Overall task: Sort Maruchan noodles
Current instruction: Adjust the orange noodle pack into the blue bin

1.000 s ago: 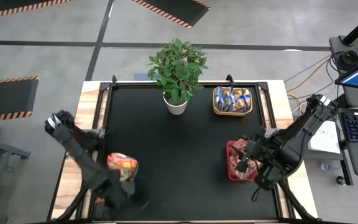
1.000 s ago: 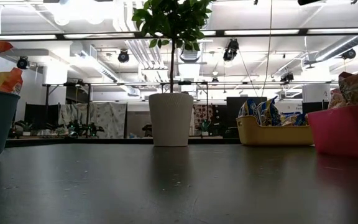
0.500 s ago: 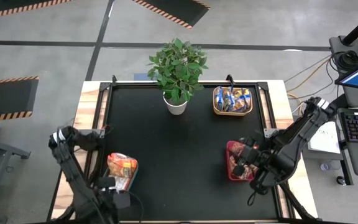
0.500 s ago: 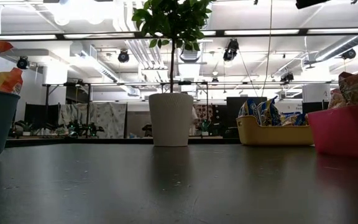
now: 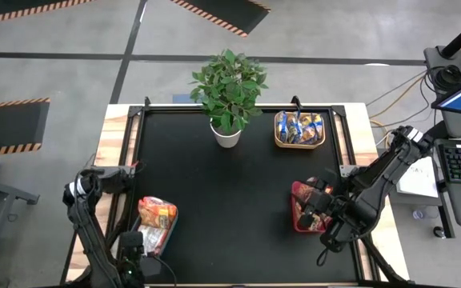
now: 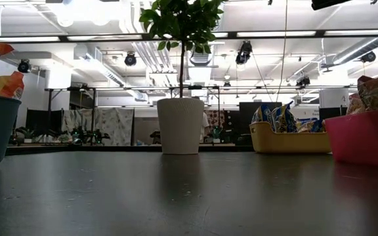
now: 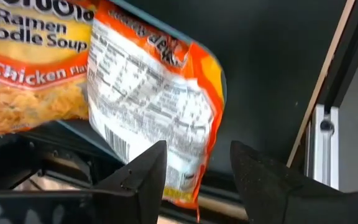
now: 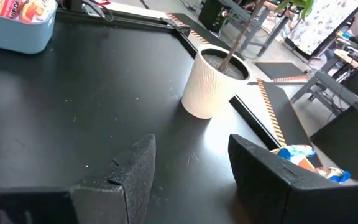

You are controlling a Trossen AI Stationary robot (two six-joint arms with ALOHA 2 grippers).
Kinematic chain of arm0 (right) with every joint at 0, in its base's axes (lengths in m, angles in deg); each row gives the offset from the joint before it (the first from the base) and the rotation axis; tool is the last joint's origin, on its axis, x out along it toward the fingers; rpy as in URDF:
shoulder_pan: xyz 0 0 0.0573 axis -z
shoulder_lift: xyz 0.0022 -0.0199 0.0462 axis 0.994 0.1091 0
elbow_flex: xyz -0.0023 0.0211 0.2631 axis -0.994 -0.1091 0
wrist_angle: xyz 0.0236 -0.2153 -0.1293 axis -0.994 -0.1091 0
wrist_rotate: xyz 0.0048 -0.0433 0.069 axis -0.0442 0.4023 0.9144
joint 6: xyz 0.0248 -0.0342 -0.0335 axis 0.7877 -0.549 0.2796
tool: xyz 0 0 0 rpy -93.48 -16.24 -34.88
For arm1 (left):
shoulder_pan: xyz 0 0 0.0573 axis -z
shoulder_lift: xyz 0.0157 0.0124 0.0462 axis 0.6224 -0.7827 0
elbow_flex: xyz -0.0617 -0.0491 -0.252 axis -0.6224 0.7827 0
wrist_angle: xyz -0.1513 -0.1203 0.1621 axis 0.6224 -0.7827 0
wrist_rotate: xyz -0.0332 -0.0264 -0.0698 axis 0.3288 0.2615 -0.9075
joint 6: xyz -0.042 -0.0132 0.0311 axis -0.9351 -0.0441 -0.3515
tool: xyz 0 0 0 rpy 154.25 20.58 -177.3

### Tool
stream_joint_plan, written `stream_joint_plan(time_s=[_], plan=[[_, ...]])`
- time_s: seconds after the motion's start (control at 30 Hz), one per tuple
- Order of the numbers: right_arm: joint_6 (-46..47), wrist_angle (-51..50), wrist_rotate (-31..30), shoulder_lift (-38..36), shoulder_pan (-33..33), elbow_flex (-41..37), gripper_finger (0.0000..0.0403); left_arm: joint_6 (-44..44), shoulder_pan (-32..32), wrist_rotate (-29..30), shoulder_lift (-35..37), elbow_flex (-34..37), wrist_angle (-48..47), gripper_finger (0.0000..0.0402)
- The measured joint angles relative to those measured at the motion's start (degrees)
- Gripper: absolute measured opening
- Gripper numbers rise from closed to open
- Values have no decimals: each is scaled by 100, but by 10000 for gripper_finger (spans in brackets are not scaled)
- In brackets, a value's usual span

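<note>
Maruchan noodles [image 5: 157, 218] lie sorted into three bins on the black counter [image 5: 230, 192]: orange packets in the grey-blue bin [image 5: 166, 232] at the near left, red-pink packets in the red bin [image 5: 297, 210] at the near right, and blue-and-yellow packets in the tan bin [image 5: 299, 129] at the far right, beside a potted plant [image 5: 228, 90].

Seen from above, the left arm folds back along the counter's left edge, with its left gripper [image 7: 194, 180] low at the near edge just beside the grey-blue bin. Its fingers stand apart with nothing clamped between them. The right arm reaches in from the right side and bends down over the red bin; the right gripper [image 8: 188, 165] also has its fingers spread wide and empty.

Only the left wrist view reads the packet print: one orange packet shows "Ramen Noodle Soup, Chicken" and another [image 7: 154, 106] shows its label side, drooping over the bin rim. The right wrist view looks across the bare counter to the plant's white pot [image 8: 213, 81] and the grey-blue bin [image 8: 17, 28] well beyond. The low view shows only the tip of the right gripper, at its top edge, and the bins and pot standing well apart.
</note>
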Motion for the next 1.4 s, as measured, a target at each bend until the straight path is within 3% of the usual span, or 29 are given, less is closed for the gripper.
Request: stream_joint_plan(time_s=[0.13, 0.67, 0.77, 0.9, 0.97, 1.07, 1.23, 1.4], plan=[[-2, 21, 0, 0, 0, 0, 194, -198, 31, 274, 0, 4, 45, 156], [-2, 50, 0, 0, 0, -2, 194, -290, 31, 447, 0, 402, 356, 143], [-2, 50, 0, 0, 0, -2, 194, -239, 31, 353, 0, 542, 454, 113], [-4, 50, 0, 0, 0, -2, 194, -124, 28, 252, 2, 555, 381, 31], [-2, 50, 0, 0, 0, -4, 194, -160, 17, 271, 2, 500, 84, 10], [-2, 54, 0, 0, 0, -4, 194, -365, 5, 680, 47, 445, -172, 4], [-4, 69, 0, 0, 0, -7, 194, -675, -109, 1908, 217, 458, -177, 1], [-20, 246, -1, -2, 0, -9, 194, -479, -282, 2104, 264, 460, -174, 0]])
